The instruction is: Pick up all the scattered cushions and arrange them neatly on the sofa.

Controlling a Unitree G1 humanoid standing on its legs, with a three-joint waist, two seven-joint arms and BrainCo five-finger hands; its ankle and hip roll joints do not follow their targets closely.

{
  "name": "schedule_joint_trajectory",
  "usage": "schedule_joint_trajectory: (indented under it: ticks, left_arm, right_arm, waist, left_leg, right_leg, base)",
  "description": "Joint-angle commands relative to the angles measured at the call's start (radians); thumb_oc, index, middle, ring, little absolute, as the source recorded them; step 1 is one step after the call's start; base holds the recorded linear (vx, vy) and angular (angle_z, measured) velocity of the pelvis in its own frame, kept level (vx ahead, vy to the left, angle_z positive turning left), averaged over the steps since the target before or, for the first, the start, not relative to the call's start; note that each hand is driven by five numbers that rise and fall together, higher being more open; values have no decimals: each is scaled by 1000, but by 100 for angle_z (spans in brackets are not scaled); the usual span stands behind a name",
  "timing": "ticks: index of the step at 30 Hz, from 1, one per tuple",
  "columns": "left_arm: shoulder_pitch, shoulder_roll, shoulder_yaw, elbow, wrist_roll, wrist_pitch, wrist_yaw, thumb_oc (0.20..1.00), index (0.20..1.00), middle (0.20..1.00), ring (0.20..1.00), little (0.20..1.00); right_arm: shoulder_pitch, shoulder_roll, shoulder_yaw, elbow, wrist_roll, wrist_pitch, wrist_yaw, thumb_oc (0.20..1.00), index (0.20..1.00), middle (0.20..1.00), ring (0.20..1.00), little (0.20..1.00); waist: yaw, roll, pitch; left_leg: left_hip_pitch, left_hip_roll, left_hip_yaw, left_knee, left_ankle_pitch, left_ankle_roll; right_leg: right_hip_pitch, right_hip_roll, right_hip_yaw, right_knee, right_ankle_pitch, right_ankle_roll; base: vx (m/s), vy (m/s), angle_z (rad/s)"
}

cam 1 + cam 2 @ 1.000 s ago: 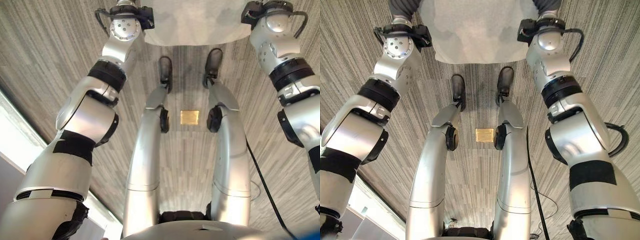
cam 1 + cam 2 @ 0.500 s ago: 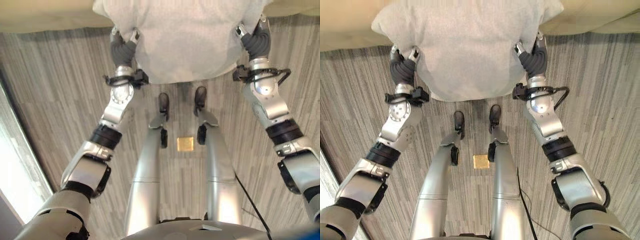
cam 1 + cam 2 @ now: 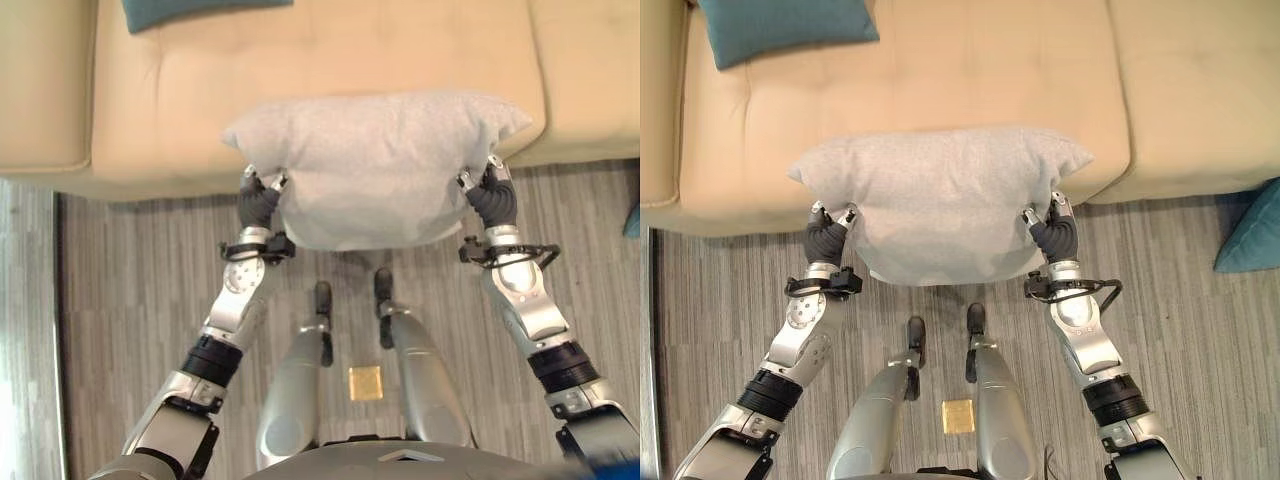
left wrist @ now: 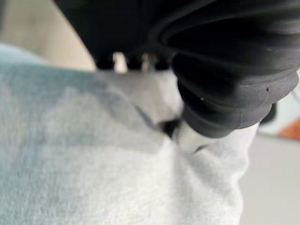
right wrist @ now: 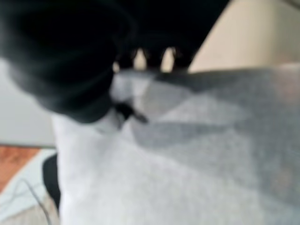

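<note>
A large light grey cushion (image 3: 375, 165) hangs in the air between my two hands, over the front edge of the beige sofa (image 3: 330, 55). My left hand (image 3: 258, 200) grips its left side and my right hand (image 3: 492, 197) grips its right side, fingers curled into the fabric. In the left wrist view the grey cushion (image 4: 93, 178) bunches under the left hand (image 4: 225, 79); the right wrist view has the same fabric (image 5: 197, 159) pinched under the right hand (image 5: 70, 61). A teal cushion (image 3: 785, 28) lies at the sofa's back left.
Another teal cushion (image 3: 1252, 232) lies on the striped grey floor (image 3: 1200, 330) at the right, beside the sofa's front. A small brass floor plate (image 3: 958, 416) sits between my legs. The sofa seat behind the grey cushion is bare.
The head camera has tilted up from the floor to the sofa. Both arms have lifted the grey cushion almost straight up.
</note>
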Motion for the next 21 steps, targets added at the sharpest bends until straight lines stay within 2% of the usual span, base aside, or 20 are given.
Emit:
schedule_joint_trajectory:
  ticks: [1, 2, 3, 5, 7, 8, 9, 11, 13, 14, 16, 18, 19, 20, 21]
  left_arm:
    - [-76, -38, -111, -90, 57, -52, -134, 200, 200, 200, 200, 200]
    - [-40, -35, -100, -100, 67, -45, -127, 200, 200, 200, 200, 200]
    - [-27, -39, -105, -106, 67, -40, -131, 200, 200, 200, 200, 200]
    - [-22, -39, -110, -106, 64, -41, -133, 200, 200, 200, 200, 200]
    - [-11, -35, -109, -110, 69, -33, -139, 200, 200, 200, 200, 200]
    - [19, -33, -105, -118, 69, -27, -155, 200, 200, 200, 200, 200]
    - [20, -34, -106, -118, 69, -27, -156, 200, 200, 200, 200, 200]
    - [47, -23, -109, -133, 64, -24, -169, 200, 200, 200, 200, 200]
    - [57, -18, -110, -134, 62, -21, -177, 200, 200, 200, 200, 200]
    - [58, -15, -113, -132, 63, -19, -181, 200, 200, 200, 200, 200]
    - [61, -12, -112, -127, 65, -20, -182, 200, 200, 200, 200, 200]
    - [71, -1, -98, -130, 72, -22, -173, 200, 200, 200, 200, 200]
    - [86, 6, -74, -134, 81, -21, -164, 200, 200, 200, 200, 200]
    - [87, 6, -74, -135, 81, -20, -164, 200, 200, 200, 200, 200]
    - [103, 8, -58, -147, 82, -20, -165, 200, 200, 200, 200, 200]
  right_arm:
    - [-3, 2, 27, -144, -66, -81, 77, 200, 200, 200, 200, 200]
    - [20, 9, 32, -135, -69, -70, 91, 200, 200, 200, 200, 200]
    - [24, 7, 35, -130, -61, -73, 94, 200, 200, 200, 200, 200]
    - [34, 3, 28, -132, -57, -74, 96, 200, 200, 200, 200, 200]
    - [50, 13, 18, -127, -37, -75, 103, 200, 200, 200, 200, 200]
    - [65, 16, 8, -132, -41, -71, 113, 200, 200, 200, 200, 200]
    - [67, 16, 8, -133, -41, -70, 114, 200, 200, 200, 200, 200]
    - [67, 26, 11, -130, -45, -61, 125, 200, 200, 200, 200, 200]
    - [70, 30, 11, -137, -49, -59, 134, 200, 200, 200, 200, 200]
    - [67, 37, 17, -132, -71, -53, 130, 200, 200, 200, 200, 200]
    - [65, 40, 17, -131, -77, -55, 132, 200, 200, 200, 200, 200]
    - [59, 49, 28, -124, -85, -54, 130, 200, 200, 200, 200, 200]
    - [62, 62, 38, -115, -90, -51, 134, 200, 200, 200, 200, 200]
    - [63, 62, 38, -115, -90, -51, 133, 200, 200, 200, 200, 200]
    - [67, 66, 47, -113, -86, -51, 141, 200, 200, 200, 200, 200]
  waist:
    - [-25, -14, -64]
    - [-6, -28, -90]
    - [4, -29, -107]
    - [5, -30, -115]
    - [20, -27, -133]
    - [18, -15, -155]
    - [24, -16, -151]
    - [46, -9, -155]
    - [55, -10, -157]
    - [66, -6, -156]
    - [66, -8, -154]
    - [90, -5, -163]
    - [126, 0, -170]
    - [120, 1, -169]
    - [137, 1, -177]
  left_leg:
    - [-17, 57, -58, 140, 48, -101]
    - [10, 0, -139, 106, 30, -82]
    - [18, -31, -181, 40, 40, -72]
    - [21, -34, -181, 13, 54, -75]
    - [29, -54, -203, 4, 61, -75]
    - [88, -40, -188, -38, 49, -64]
    - [99, -38, -182, -44, 50, -64]
    - [151, -45, -143, -69, 40, -41]
    - [179, -37, -109, -90, 37, -34]
    - [202, -42, -80, -90, 22, -10]
    - [220, -41, -64, -99, 17, -2]
    - [253, -34, -27, -120, 11, 6]
    - [283, -17, 5, -143, 6, 0]
    - [285, -17, 0, -145, 7, 0]
    - [300, -9, 24, -153, 3, -6]
  right_leg:
    - [147, 16, 35, -61, -19, 39]
    - [191, 27, 75, -98, -11, 44]
    - [220, 40, 101, -127, 0, 51]
    - [235, 45, 114, -144, 11, 57]
    - [256, 54, 164, -164, 31, 77]
    - [281, 52, 191, -176, 37, 96]
    - [287, 53, 197, -177, 37, 96]
    - [303, 37, 231, -169, 61, 137]
    - [305, 30, 241, -161, 66, 152]
    - [295, 12, 228, -133, 73, 172]
    - [290, 11, 227, -123, 81, 178]
    - [285, -9, 143, -116, 90, 178]
    - [295, -65, -59, -110, 72, 163]
    - [300, -65, -65, -111, 70, 163]
    - [317, -93, -180, -123, 63, 152]
  base:
    - [155, -66, 0]
    - [242, -30, -7]
    - [252, 4, -47]
    - [129, 44, -100]
    - [154, 159, -85]
    - [145, 159, -70]
    - [161, 190, -96]
    - [106, 235, -110]
    - [70, 198, -146]
    - [53, 178, -103]
    - [24, 124, -55]
    - [33, 97, -99]
    - [29, 25, -115]
    - [40, -8, -110]
    - [120, -84, -87]
